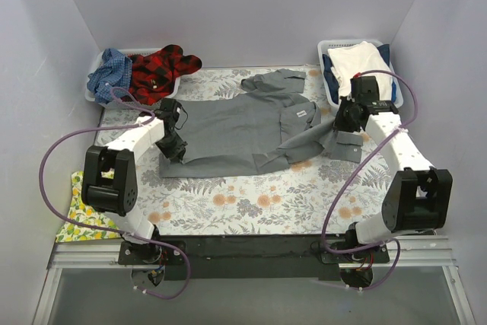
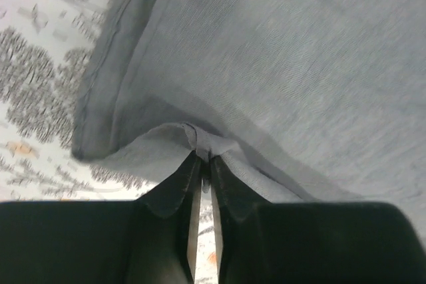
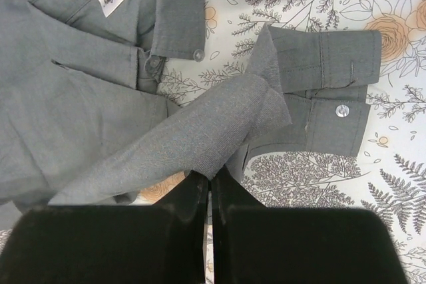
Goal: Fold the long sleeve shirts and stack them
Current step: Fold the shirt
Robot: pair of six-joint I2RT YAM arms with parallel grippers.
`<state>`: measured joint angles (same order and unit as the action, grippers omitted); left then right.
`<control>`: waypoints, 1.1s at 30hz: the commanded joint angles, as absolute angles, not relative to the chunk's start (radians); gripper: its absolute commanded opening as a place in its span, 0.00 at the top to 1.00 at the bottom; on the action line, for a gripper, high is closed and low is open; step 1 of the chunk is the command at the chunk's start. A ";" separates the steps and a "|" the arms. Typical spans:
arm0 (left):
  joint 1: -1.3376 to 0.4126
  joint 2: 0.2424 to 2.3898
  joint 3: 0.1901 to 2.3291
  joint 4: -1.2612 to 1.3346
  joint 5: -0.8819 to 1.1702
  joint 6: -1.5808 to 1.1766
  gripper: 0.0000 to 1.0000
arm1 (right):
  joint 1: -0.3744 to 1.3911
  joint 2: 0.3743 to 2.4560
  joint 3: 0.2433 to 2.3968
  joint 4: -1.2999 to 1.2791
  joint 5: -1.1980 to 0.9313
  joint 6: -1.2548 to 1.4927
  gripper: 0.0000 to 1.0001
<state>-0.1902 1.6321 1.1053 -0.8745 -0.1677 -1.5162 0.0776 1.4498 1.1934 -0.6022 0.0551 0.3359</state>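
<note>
Grey cloth fills both views: a plain mid-grey collared button-up shirt (image 1: 243, 131) lies spread on the fern-print table cover (image 1: 228, 203). My left gripper (image 2: 205, 159), jaws nearly together, pinches its hem at the tips. My right gripper (image 3: 210, 179), jaws closed, holds the sleeve (image 3: 200, 138), with the buttoned cuff (image 3: 333, 98) just beyond. This looks like straightening the shirt; next, lay the cloth down and let go.

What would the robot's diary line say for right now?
job: fold grey shirt | left fingers: shut, pinching shirt's edge | right fingers: shut, pinching sleeve | shirt: spread on table, not folded yet
</note>
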 commanded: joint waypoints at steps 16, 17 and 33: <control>-0.112 1.681 1.296 -0.809 -0.171 -1.398 0.49 | 0.071 1.770 1.506 -0.549 -0.066 0.299 0.53; -0.112 1.674 1.293 -0.777 -0.141 -1.378 0.47 | 0.072 1.767 1.509 -0.548 -0.063 0.299 0.47; -0.167 1.678 1.210 -0.690 0.066 -1.272 0.37 | -0.047 1.540 1.111 -0.635 0.199 0.391 0.33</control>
<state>-0.1658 1.7039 1.2148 -0.7208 0.0170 -1.3075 -0.0002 1.5497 1.1790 -0.6079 0.1261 0.3450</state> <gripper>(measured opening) 0.621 0.675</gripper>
